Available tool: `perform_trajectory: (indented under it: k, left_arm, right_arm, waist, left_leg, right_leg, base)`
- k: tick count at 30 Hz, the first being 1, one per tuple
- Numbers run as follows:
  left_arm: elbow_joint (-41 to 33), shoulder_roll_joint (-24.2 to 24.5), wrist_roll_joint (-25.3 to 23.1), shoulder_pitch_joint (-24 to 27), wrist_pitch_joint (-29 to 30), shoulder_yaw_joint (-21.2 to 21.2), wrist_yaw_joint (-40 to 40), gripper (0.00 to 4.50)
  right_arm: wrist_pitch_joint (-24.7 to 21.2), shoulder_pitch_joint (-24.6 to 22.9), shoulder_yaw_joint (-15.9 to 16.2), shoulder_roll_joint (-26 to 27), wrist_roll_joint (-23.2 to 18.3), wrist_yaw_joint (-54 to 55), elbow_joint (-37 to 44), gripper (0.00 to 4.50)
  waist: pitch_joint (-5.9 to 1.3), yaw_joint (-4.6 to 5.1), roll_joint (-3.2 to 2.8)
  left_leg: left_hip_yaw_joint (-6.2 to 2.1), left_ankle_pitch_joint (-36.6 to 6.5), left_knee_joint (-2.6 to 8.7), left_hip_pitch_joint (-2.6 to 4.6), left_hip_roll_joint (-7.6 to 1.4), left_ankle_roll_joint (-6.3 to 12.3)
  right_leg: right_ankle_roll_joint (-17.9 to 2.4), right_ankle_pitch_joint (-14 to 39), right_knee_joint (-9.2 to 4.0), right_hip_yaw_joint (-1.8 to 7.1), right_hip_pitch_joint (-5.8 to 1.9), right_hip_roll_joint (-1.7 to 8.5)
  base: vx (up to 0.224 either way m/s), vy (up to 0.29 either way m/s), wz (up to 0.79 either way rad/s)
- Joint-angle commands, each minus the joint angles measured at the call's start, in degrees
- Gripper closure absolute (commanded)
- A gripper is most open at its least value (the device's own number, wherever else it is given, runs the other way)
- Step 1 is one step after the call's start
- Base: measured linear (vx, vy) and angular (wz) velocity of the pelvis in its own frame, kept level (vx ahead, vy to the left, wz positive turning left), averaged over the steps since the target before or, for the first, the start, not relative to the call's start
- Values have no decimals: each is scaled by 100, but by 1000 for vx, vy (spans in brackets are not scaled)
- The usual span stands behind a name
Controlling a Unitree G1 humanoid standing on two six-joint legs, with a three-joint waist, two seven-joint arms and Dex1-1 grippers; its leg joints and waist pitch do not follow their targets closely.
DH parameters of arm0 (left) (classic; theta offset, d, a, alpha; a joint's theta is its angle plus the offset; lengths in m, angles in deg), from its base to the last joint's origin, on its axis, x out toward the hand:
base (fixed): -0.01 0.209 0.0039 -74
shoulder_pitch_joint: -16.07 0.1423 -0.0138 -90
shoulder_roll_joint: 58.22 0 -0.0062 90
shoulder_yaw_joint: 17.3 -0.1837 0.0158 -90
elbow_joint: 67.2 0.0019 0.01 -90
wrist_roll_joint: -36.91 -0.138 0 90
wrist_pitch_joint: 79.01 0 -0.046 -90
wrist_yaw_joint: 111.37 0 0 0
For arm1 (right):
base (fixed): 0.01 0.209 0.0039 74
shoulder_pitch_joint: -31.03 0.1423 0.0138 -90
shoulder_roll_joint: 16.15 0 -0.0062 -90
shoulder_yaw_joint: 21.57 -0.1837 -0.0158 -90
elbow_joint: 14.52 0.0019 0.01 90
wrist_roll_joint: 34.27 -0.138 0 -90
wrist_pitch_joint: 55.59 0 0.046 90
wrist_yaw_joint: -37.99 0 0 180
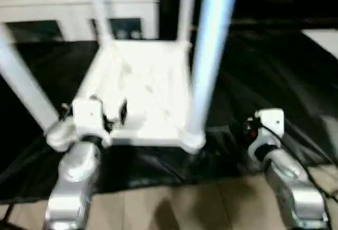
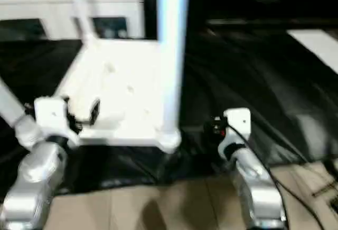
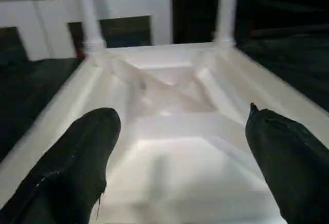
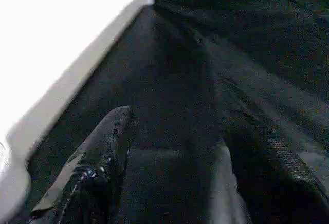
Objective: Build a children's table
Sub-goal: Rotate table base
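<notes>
Nearest, the left gripper [image 3: 180,152] is poised over the near edge of the children's table [image 1: 142,90], fingers [image 3: 77,162] spread wide with nothing between them. The right gripper [image 4: 175,172] hangs over the black sheet [image 1: 264,82] just beside the table's near right corner, jaws parted and empty. The table lies upside down on the sheet, ribbed underside up. Four white legs [image 1: 211,56] stand up from its corner sockets, the near left one tilted outward. Beyond it stands a white cabinet [image 1: 68,8].
</notes>
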State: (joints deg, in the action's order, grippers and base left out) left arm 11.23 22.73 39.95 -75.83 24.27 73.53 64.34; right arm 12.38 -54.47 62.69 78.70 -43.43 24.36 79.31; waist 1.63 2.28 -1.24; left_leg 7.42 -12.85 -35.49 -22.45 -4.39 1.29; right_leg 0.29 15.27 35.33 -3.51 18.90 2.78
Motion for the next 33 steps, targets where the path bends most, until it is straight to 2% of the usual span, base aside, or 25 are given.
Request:
perform_trajectory:
  k: [1,6,7,10,11,12,13,15,16,17,18,19,20,21,22,23,24,25,26,27,28,29,31,32,33]
  left_arm:
    - [-183,11,-28,60,-9,-16,27,2]
    - [-376,-29,94,215,-2,-169,-185,2]
    - [-392,-42,64,267,4,-195,-174,2]
    - [-408,-55,60,300,-10,-214,-175,2]
    - [-432,-62,35,344,13,-236,-163,2]
    - [-453,-77,42,378,21,-253,-168,2]
    - [-465,-87,51,398,26,-263,-173,2]
    - [-475,-78,29,419,42,-279,-170,2]
    - [-478,-74,15,427,49,-275,-178,2]
    - [-478,-72,8,428,53,-277,-177,2]
    - [-470,-58,-46,428,31,-291,-171,2]
    - [-470,-58,-47,428,31,-291,-169,2]
    - [-464,-71,-76,422,28,-271,-116,2]
    - [-463,-75,-85,420,31,-259,-94,2]
    - [-460,-85,-74,420,38,-237,-81,2]
    - [-462,-90,-70,426,35,-218,-63,2]
    - [-464,-91,-71,428,33,-213,-55,2]
    - [-472,-89,-71,435,39,-203,-45,2]
    - [-480,-93,-73,444,43,-184,-38,2]
    - [-487,-103,-67,453,41,-172,-30,2]
    - [-494,-110,-63,463,48,-163,-7,2]
    - [-494,-110,-63,463,48,-163,-7,2]
    - [-541,-131,-94,523,69,-148,56,2]
    - [-560,-141,-100,544,77,-138,68,2]
    - [-560,-141,-100,544,77,-138,68,2]
  right_arm:
    - [-77,114,47,-42,-64,-110,-11,149]
    - [-92,93,65,-109,-76,-207,11,149]
    - [-140,63,83,-119,-83,-207,37,149]
    - [-169,48,91,-131,-64,-200,40,149]
    - [-192,16,75,-128,-67,-186,60,149]
    - [-191,-20,63,-140,-50,-173,83,149]
    - [-180,-42,55,-147,-39,-165,99,149]
    - [-203,-79,7,-137,-63,-147,135,149]
    - [-192,-94,10,-149,-66,-155,155,149]
    - [-185,-98,14,-155,-64,-161,160,149]
    - [-173,-103,27,-186,-53,-179,175,149]
    - [-172,-103,26,-187,-54,-179,174,149]
    - [-167,-90,19,-202,-59,-179,164,149]
    - [-166,-84,19,-205,-61,-176,160,149]
    - [-153,-75,26,-220,-61,-182,149,149]
    - [-144,-67,31,-227,-58,-185,138,149]
    - [-141,-65,31,-229,-58,-186,134,149]
    - [-136,-52,50,-247,-44,-206,123,149]
    - [-128,-36,81,-269,-27,-236,115,149]
    - [-130,-23,92,-278,-28,-253,110,149]
    - [-125,-2,109,-291,-40,-285,101,149]
    - [-125,-2,109,-291,-40,-285,101,149]
    - [-61,8,549,-579,232,-647,127,149]
    - [-54,-3,663,-639,292,-737,141,149]
    - [-54,-3,663,-639,292,-737,141,149]
  waist:
    - [-190,6,-18]
    - [-99,11,80]
    - [-69,-2,89]
    - [-85,36,63]
    - [-116,92,-96]
    - [11,136,-43]
    - [23,85,-43]
    - [31,57,-16]
    - [10,102,54]
    - [10,102,54]
    - [-137,-76,249]
    - [-136,-111,242]
    - [-110,-90,225]
    - [-147,-97,202]
    - [-181,-61,28]
    - [-133,-43,-16]
    - [-162,99,-165]
    - [-113,248,-188]
    - [-177,297,-230]
    - [-212,388,-199]
    - [-209,421,-96]
    - [-177,429,-54]
    - [-227,96,301]
    - [-235,-136,298]
    - [-213,-156,299]
  left_leg:
    - [-454,-1268,549,68,-981,108]
    - [-372,-2219,543,113,-915,-255]
    - [-346,-2596,509,161,-898,-340]
    - [-338,-3174,506,225,-878,-427]
    - [-141,-3429,429,711,-974,-701]
    - [-202,-4108,579,987,-1152,-951]
    - [-180,-4627,881,892,-1386,-1153]
    - [-17,-4816,1079,759,-1392,-997]
    - [9,-4580,824,461,-894,-623]
    - [9,-4580,824,461,-894,-623]
    - [39,-1710,-229,-45,-557,136]
    - [-62,-1121,-415,-202,-559,291]
    - [-142,-600,-446,-353,-483,286]
    - [-150,-408,-353,-371,-453,249]
    - [-93,158,107,-226,-530,305]
    - [-121,-23,277,-155,-612,431]
    - [-279,-943,445,245,-888,442]
    - [-547,-1989,650,602,-1137,644]
    - [-646,-2131,678,780,-1201,779]
    - [-827,-1703,691,971,-1274,1364]
    - [-856,-1132,611,1102,-1299,2039]
    - [-814,-937,584,1037,-1245,2241]
    - [-65,-578,-91,58,-231,1812]
    - [-162,-361,-765,-643,-261,1666]
    - [-196,-271,-798,-629,-339,1333]
  right_leg:
    - [-1156,540,-423,304,-161,699]
    - [-1261,1278,-519,393,-58,838]
    - [-1064,2219,-596,394,-57,862]
    - [-736,3071,-682,328,-98,757]
    - [-582,3162,-774,436,193,476]
    - [-399,2379,-510,193,403,201]
    - [-258,1692,-115,46,341,198]
    - [-347,1160,106,-29,224,299]
    - [-355,1858,-445,167,-38,572]
    - [-355,1858,-445,167,-38,572]
    - [-200,4285,-949,805,-514,1321]
    - [-266,4422,-971,881,-580,1425]
    - [-456,4227,-879,694,-557,1170]
    - [-591,3906,-822,577,-563,974]
    - [-952,2691,-755,191,-512,501]
    - [-920,2427,-708,93,-423,339]
    - [-940,1938,-495,-29,-240,161]
    - [-1080,1502,-212,-92,-42,119]
    - [-1103,1162,-90,-92,19,140]
    - [-858,589,167,-71,187,159]
    - [-466,316,263,8,352,263]
    - [-363,222,239,57,341,322]
    - [-546,-455,-503,587,-635,581]
    - [94,-72,-790,604,-1172,1490]
    - [356,44,-862,398,-997,1478]
  base:
    - [-88,2,-10]
    - [-76,-1,-4]
    - [0,0,0]
    - [0,0,0]
    - [0,0,0]
    - [4,11,-34]
    - [24,12,-64]
    - [31,-3,-62]
    - [32,-70,-40]
    - [32,-70,-40]
    - [80,-67,-23]
    - [108,-53,-20]
    - [108,-53,-20]
    - [96,-40,-13]
    - [127,17,-3]
    - [127,17,-3]
    - [181,68,1]
    - [171,60,5]
    - [171,60,5]
    - [145,28,4]
    - [161,-7,-2]
    - [161,-7,-2]
    - [152,-39,0]
    - [160,-33,6]
    - [155,-5,34]
